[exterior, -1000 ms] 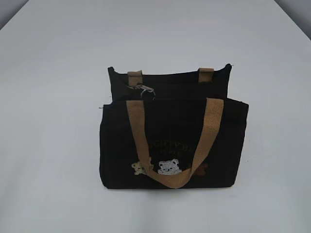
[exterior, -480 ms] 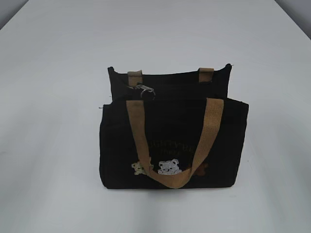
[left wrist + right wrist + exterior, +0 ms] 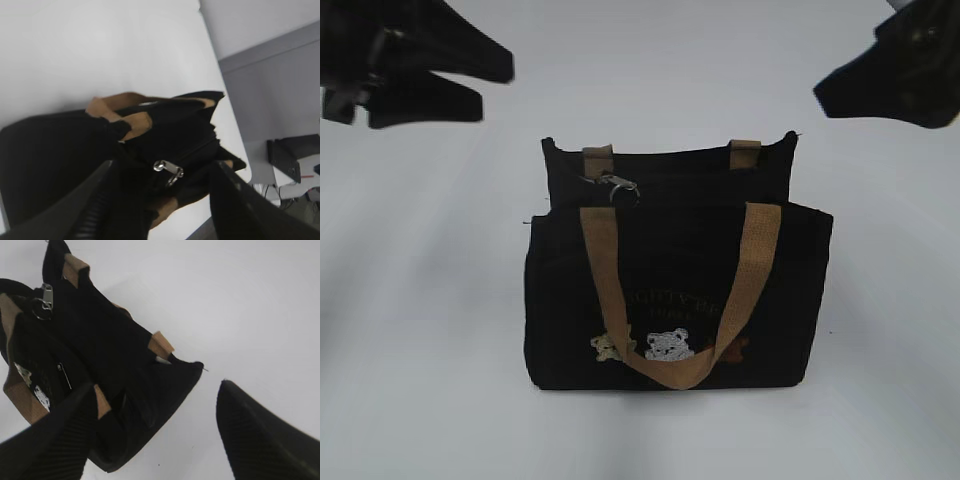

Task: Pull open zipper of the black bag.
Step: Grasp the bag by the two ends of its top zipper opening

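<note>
The white table [image 3: 420, 300] fills the exterior view, and the black bag [image 3: 675, 300] stands upright at its centre, a tan handle [image 3: 670, 300] draped over its front across the small bears [image 3: 665, 345]. The left gripper [image 3: 435, 85] hangs at 10 o'clock from the bag, jaws spread and empty, well apart from it. The right gripper [image 3: 840, 90] hangs at 2 o'clock, jaws likewise released, touching nothing. The zipper [image 3: 200, 150] runs along the bag's top edge, its silvery pull tab [image 3: 617, 186] lying at the 11 o'clock corner.
</note>
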